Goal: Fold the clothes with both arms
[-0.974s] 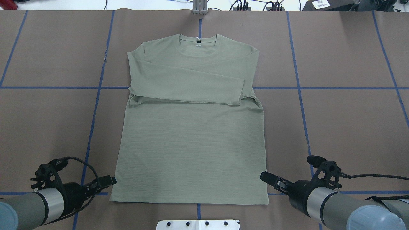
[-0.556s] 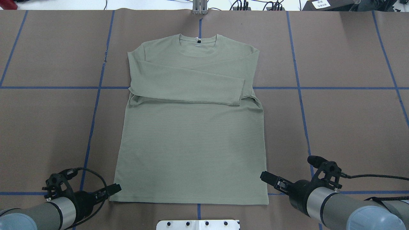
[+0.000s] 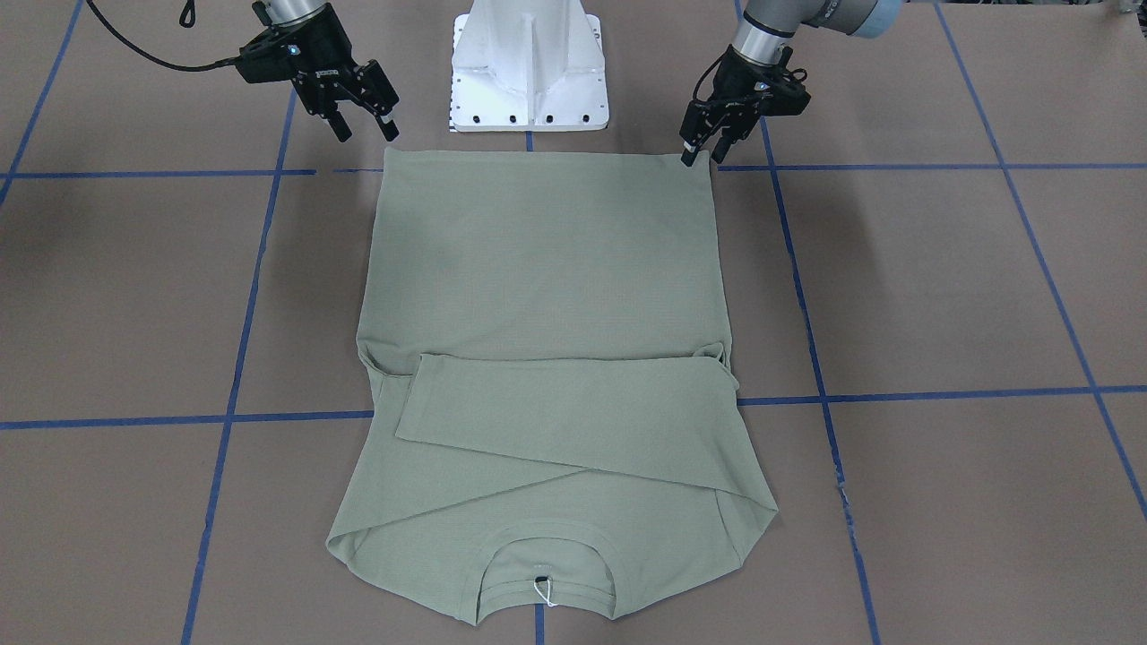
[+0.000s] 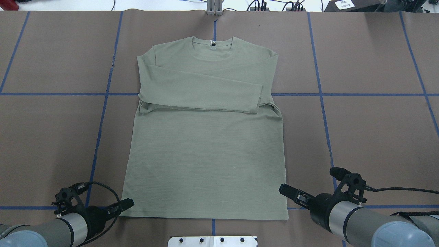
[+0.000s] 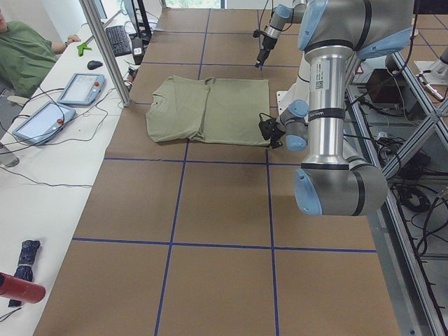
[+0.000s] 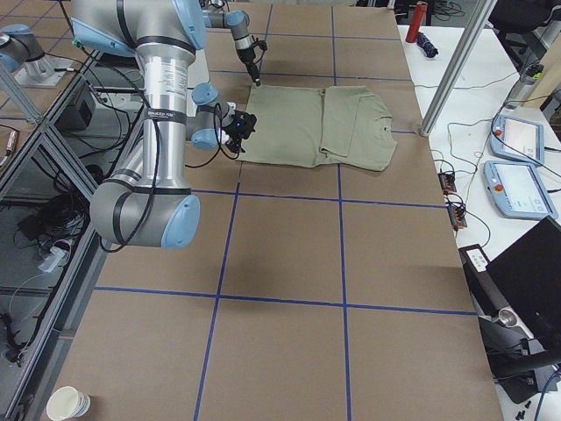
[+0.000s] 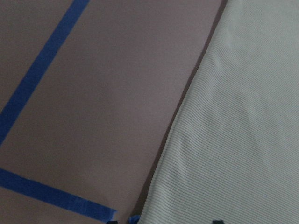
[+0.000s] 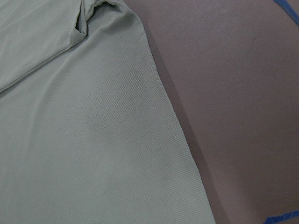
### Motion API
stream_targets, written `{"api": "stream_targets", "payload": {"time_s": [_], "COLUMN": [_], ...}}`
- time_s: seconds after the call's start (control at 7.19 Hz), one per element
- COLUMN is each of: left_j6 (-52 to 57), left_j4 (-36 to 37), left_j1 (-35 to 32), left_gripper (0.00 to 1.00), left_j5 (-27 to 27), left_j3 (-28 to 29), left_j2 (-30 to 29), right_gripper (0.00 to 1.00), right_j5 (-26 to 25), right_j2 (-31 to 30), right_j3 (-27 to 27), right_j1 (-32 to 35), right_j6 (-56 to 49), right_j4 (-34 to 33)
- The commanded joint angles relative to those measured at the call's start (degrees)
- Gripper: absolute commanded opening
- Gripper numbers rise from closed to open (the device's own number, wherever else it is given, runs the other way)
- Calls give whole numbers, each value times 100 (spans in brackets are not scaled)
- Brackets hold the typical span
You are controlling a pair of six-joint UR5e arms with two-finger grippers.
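Observation:
The sage-green long-sleeved shirt point(image 4: 205, 154) lies flat on the brown table, collar on the far side. Both sleeves are folded across the chest. It also shows in the front view point(image 3: 547, 269). My left gripper point(image 4: 127, 204) is open and low at the shirt's near left hem corner, also seen in the front view point(image 3: 697, 152). In the left wrist view the shirt's edge point(image 7: 243, 116) runs between the fingertips. My right gripper point(image 4: 284, 189) is open and empty just off the near right hem corner; in the front view point(image 3: 366, 130) its fingers are spread. The right wrist view shows the shirt's side edge point(image 8: 70, 140).
The white pedestal base point(image 3: 529, 72) stands at the table's near edge between the arms. Blue tape lines point(image 4: 99, 130) form a grid on the brown cover. A metal post point(image 4: 214, 8) stands at the far edge. A seated person point(image 5: 28, 52) and tablets are beside the table.
My left gripper has moved nearer to the robot and rightward, up to the shirt's hem corner. The right arm and the shirt have not moved.

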Motion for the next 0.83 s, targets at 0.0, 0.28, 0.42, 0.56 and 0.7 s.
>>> {"api": "stream_targets", "payload": {"time_s": [0.0, 0.28, 0.42, 0.56, 0.7], "left_j6": [7, -2, -2, 7, 7], "left_j4": [0, 0, 0, 0, 0], "left_j1": [15, 24, 24, 33, 77], "left_gripper": [68, 66, 63, 63, 63], "left_j5": [-22, -13, -22, -22, -22], "left_j3": [2, -6, -6, -6, 20], "left_j2": [-11, -20, -29, -29, -20], "right_gripper": [100, 100, 100, 100, 100], "right_j5": [-5, -5, 3, -5, 3], "right_j2": [0, 0, 0, 9, 9], "right_j3": [-9, -9, -9, -9, -9], "right_j1": [-3, -3, -3, -3, -3], "right_j6": [0, 0, 0, 0, 0], "right_j4": [0, 0, 0, 9, 9]}}
